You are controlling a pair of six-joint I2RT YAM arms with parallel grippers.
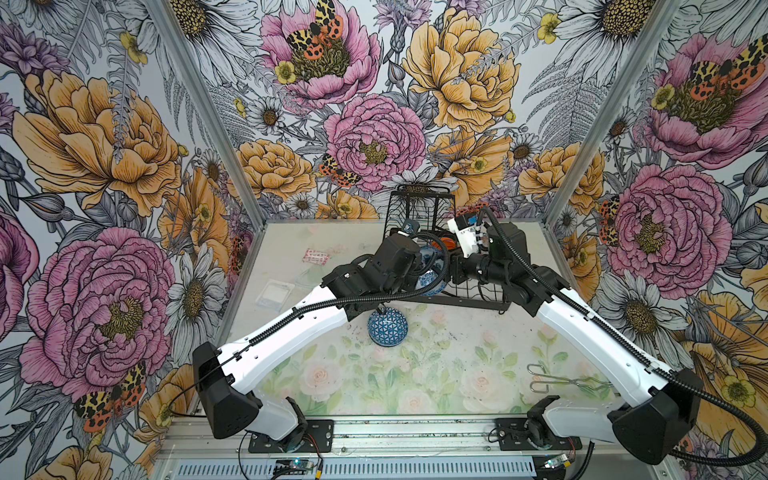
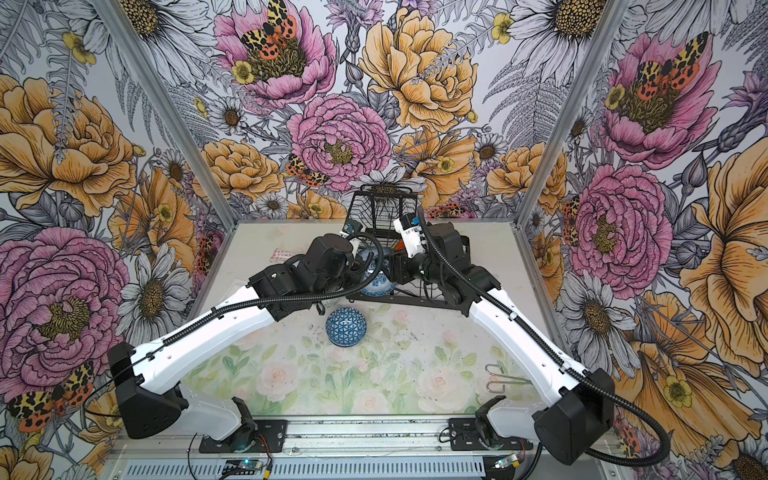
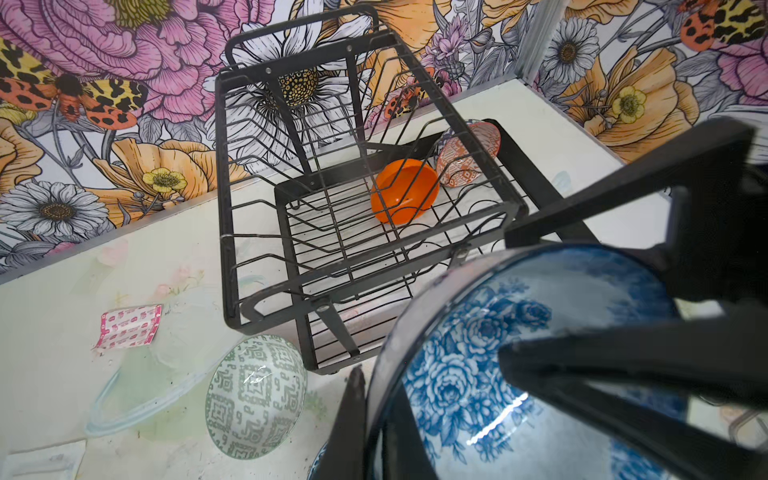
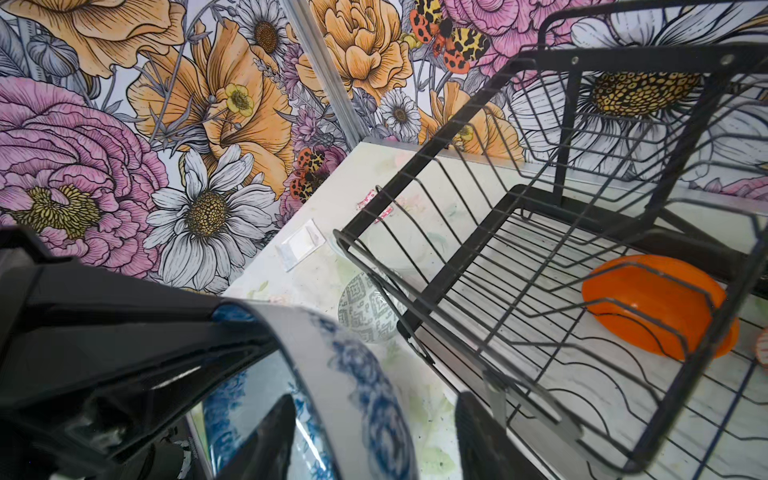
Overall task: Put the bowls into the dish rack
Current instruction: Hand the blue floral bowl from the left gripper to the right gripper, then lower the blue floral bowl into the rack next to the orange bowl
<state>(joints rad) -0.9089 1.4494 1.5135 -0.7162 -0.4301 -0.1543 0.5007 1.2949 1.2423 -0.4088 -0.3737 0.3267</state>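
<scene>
Nearest, blue-white geometric bowl [image 1: 388, 328] lies on table [image 1: 457, 374], not loaded yet. Behind it L gripper [image 3: 505, 299] is clamped on rim of blue floral bowl [image 3: 478, 374], held tilted at front edge of dish rack [image 3: 232, 266] – probably for a handover. R gripper [image 4: 270, 353] straddles same rim – if it grips, I cannot tell. Farther, orange bowl [image 3: 405, 191] leans inside rack.

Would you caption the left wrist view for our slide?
The left hand pinches a blue floral bowl near the rack; orange bowl inside.

Overhead stereo; wrists near dish rack [image 3: 322, 307]
</scene>
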